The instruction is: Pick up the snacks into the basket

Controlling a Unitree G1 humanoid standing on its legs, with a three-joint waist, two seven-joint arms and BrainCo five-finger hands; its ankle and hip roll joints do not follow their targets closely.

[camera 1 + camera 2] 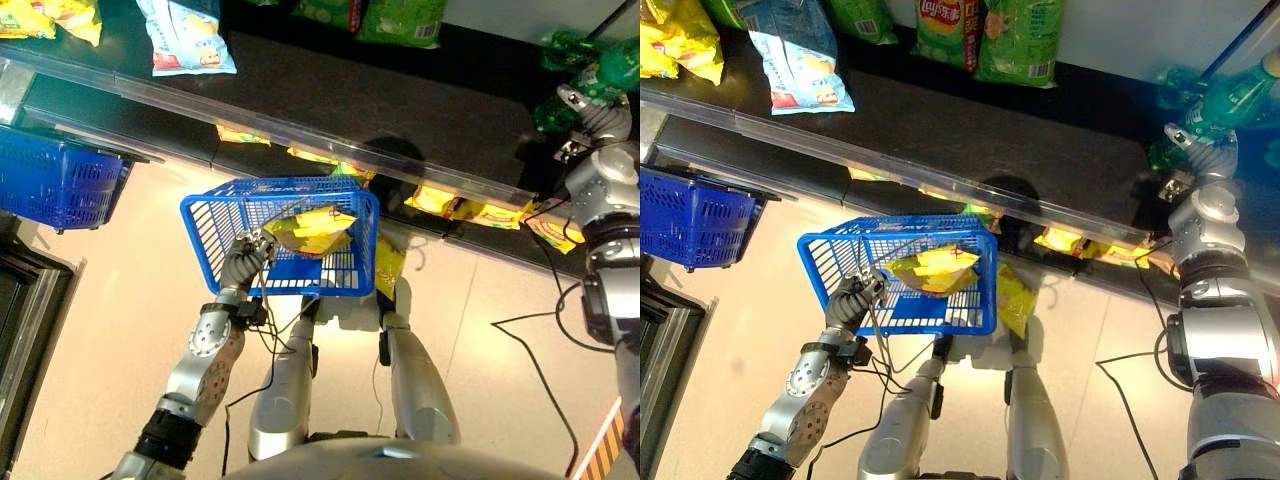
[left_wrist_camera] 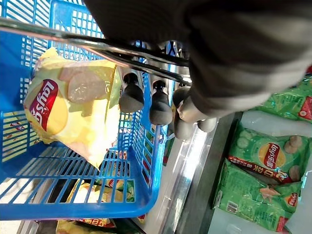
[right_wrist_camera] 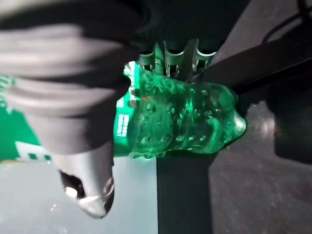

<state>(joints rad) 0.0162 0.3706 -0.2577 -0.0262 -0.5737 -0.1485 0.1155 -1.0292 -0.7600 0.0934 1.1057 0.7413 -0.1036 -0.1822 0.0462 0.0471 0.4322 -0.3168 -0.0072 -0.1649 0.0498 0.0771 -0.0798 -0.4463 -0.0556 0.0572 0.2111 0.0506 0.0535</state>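
My left hand (image 1: 250, 256) is shut on the thin metal handle (image 2: 97, 46) of a blue wire basket (image 1: 215, 215) and holds it up in front of the shelf. Inside the basket lies a yellow chip bag (image 1: 315, 228), seen close in the left wrist view (image 2: 73, 107). At the far right my right hand (image 1: 1200, 155) reaches onto the dark shelf. Its fingers and thumb are open round a green plastic bottle (image 3: 185, 117), which stands out past the hand (image 1: 1230, 100).
A second, darker blue basket (image 1: 55, 180) sits at the left. On the dark shelf lie a light-blue bag (image 1: 185, 40), green chip bags (image 1: 990, 35) and yellow bags (image 1: 50, 18). More yellow bags (image 1: 470, 208) lie on the lower shelf behind a clear rail.
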